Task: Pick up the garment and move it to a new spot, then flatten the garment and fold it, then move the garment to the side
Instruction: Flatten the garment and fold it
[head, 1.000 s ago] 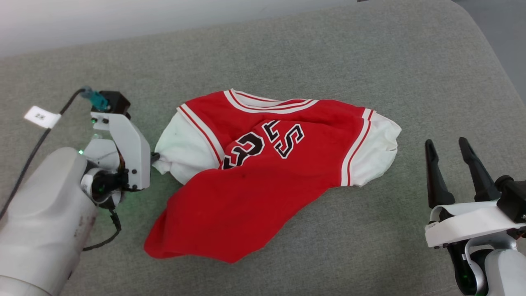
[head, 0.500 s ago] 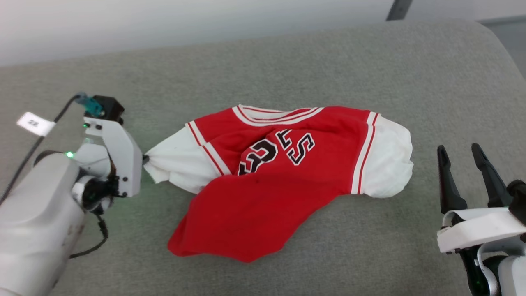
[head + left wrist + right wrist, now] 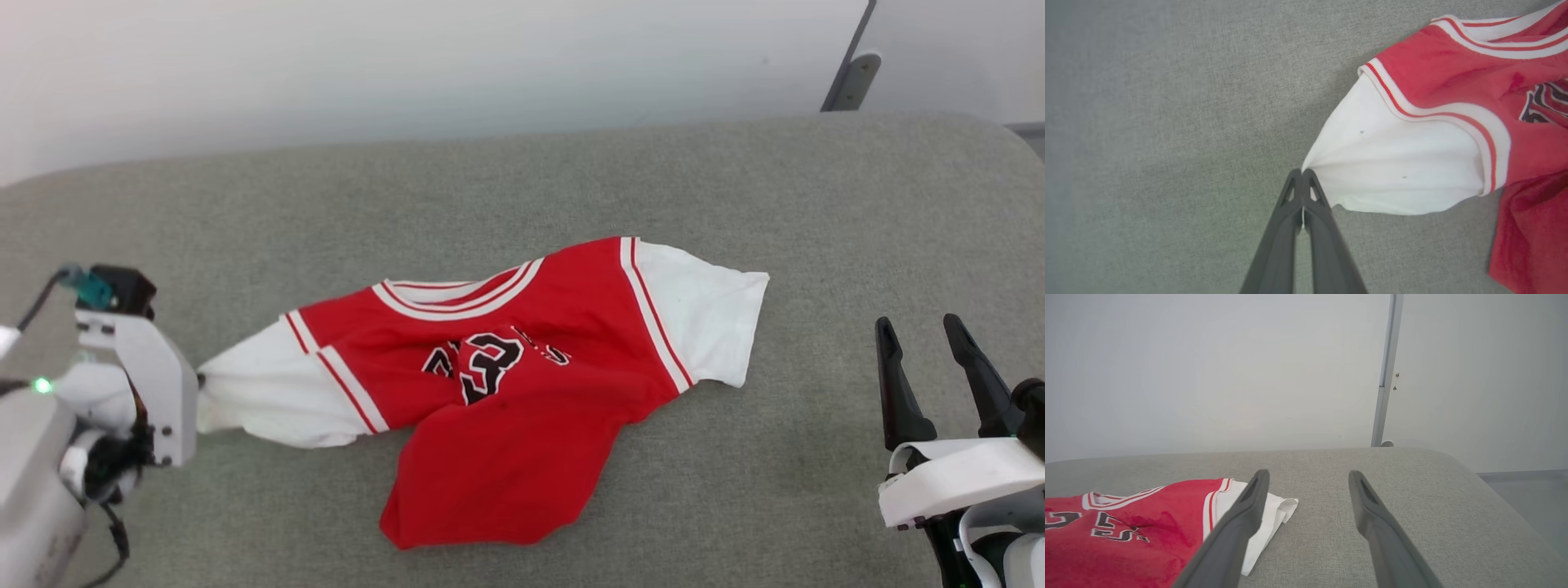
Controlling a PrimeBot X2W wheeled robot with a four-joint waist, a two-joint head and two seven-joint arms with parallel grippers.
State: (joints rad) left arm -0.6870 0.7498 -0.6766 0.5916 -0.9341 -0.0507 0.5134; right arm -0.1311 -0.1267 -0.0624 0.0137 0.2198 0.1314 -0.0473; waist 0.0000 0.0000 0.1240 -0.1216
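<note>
Garment (image 3: 522, 359) is clamped by one sleeve tip in my left gripper (image 3: 1302, 173); I should pull low and slow, right gripper (image 3: 916, 322) apart and empty

Garment (image 3: 506, 441) on cushion (image 3: 571, 180) (right hand (image 3: 916, 321) well apart)
</note>
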